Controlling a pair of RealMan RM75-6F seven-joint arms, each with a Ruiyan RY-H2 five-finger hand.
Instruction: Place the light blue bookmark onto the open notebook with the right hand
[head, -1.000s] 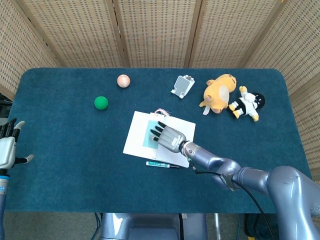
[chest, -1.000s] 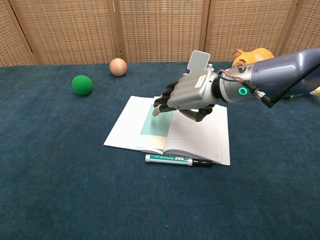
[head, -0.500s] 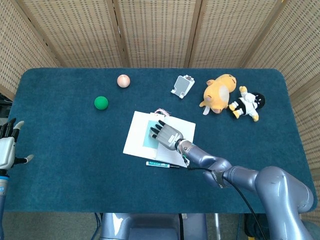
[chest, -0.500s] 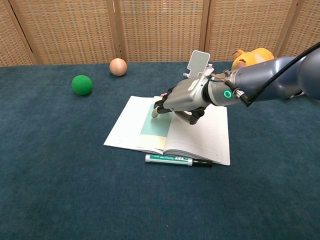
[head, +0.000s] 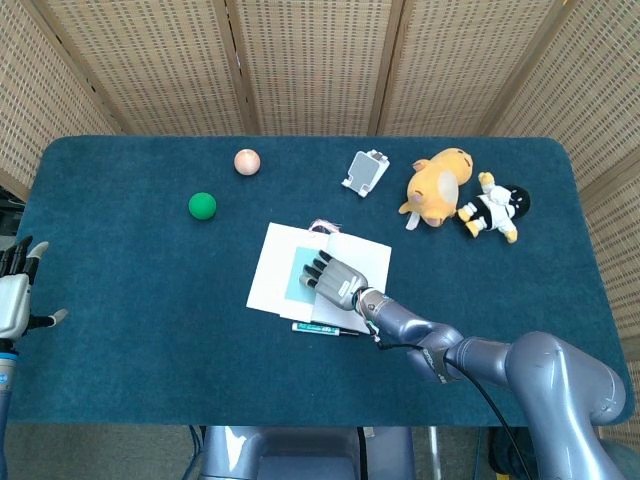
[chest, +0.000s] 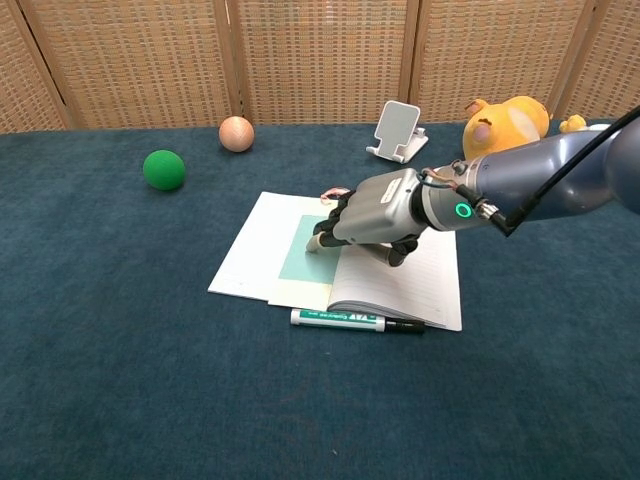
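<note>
Bookmark (chest: 307, 250) now lies flat on the open notebook (chest: 250, 260), as I have lowered my right hand (chest: 370, 215) onto it, fingers extended and pressing, so placement looks nearly done.

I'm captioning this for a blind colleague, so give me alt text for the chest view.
The right hand rests fingers-down on a light blue bookmark lying on an open notebook on a dark blue table. A marker lies at the notebook's near edge; two balls, a phone stand and a plush toy sit behind.
</note>
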